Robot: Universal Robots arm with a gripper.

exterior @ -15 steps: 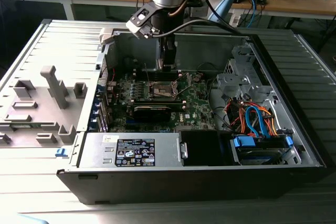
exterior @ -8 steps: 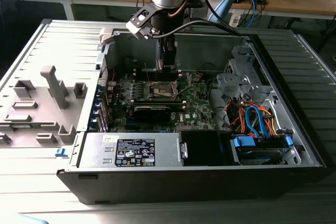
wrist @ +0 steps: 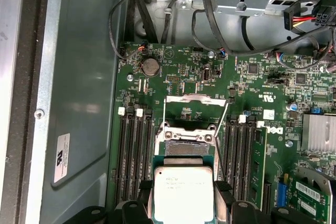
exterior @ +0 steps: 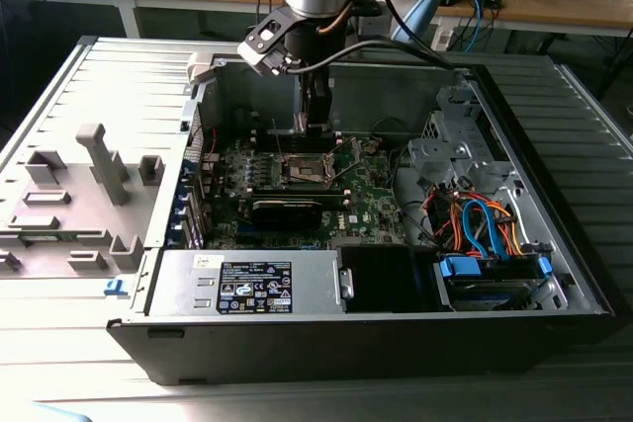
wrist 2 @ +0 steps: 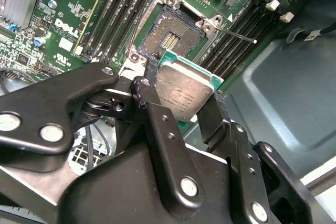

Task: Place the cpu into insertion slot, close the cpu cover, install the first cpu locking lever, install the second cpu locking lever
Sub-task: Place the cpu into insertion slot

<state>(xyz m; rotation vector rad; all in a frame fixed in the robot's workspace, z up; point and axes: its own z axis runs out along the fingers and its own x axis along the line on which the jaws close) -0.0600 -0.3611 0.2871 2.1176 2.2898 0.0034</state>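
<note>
My gripper point(wrist 2: 184, 95) is shut on the cpu point(wrist 2: 181, 85), a silver-topped square chip with a green rim, pinched at two opposite edges. In the first wrist view the cpu point(wrist: 184, 192) hangs between the fingers point(wrist: 143, 190), just short of the insertion slot point(wrist: 184, 148). The insertion slot point(wrist 2: 170, 38) lies open, its brownish pin field bare. Beyond the slot the cpu cover point(wrist: 195, 98) is swung back over the board. A thin locking lever point(wrist 2: 236, 35) sticks out sideways. In the exterior view the gripper point(exterior: 316, 127) hovers over the insertion slot point(exterior: 307, 167) inside the computer case.
Long black memory slots point(wrist: 134, 156) flank the socket on both sides. A finned heatsink point(wrist: 319, 132) sits nearby. The case holds a power supply point(exterior: 252, 284) at the front and a drive cage with orange and blue cables point(exterior: 480, 219) on the exterior view's right. A grey fixture point(exterior: 84, 195) lies to the left.
</note>
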